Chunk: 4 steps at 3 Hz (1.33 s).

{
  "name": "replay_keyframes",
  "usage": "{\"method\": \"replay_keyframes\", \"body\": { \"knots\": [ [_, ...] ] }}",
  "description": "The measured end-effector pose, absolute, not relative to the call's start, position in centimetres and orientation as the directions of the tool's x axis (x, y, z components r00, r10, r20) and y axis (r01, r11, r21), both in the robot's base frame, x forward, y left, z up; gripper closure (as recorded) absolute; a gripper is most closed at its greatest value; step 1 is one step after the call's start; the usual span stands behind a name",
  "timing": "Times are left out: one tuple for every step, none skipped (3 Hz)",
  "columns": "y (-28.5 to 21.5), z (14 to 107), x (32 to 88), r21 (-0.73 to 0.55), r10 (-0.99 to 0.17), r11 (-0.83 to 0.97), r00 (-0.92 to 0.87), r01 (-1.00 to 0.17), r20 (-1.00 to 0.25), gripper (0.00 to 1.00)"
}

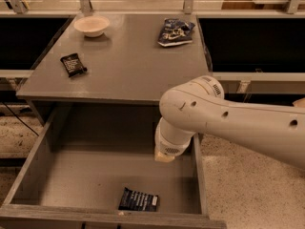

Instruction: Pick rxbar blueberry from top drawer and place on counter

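The rxbar blueberry (138, 200), a dark navy wrapper with white lettering, lies flat on the floor of the open top drawer (86, 175), close to its front wall. My gripper (165, 156) is at the end of the white arm, over the right part of the drawer. It hangs above the bar, up and to its right, and is apart from it. The arm's wrist covers most of the gripper. The grey counter (128, 66) lies behind and above the drawer.
On the counter are a white bowl (92, 26) at the back left, a black bar wrapper (73, 64) at the left and a blue-and-white snack bag (175, 31) at the back right. My white arm (238, 123) reaches in from the right over the drawer's right wall.
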<state>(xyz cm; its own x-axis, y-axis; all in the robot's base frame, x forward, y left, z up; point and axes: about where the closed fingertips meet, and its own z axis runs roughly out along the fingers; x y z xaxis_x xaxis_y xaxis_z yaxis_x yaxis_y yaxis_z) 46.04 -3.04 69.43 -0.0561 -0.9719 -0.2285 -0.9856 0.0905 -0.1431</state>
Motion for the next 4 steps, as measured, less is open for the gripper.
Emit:
{"method": "replay_keyframes", "body": {
  "knots": [
    [-9.7,68.4,45.5,-0.099,-0.959,0.238,-0.218,-0.966,-0.181,1.00],
    [-16.5,67.5,44.3,-0.060,-0.919,0.378,-0.367,-0.924,-0.140,1.00],
    [-23.9,66.8,42.0,-0.019,-0.854,0.513,-0.509,-0.858,-0.105,1.00],
    [-30.6,66.1,39.5,0.023,-0.782,0.618,-0.617,-0.786,-0.091,1.00]
  ]
}}
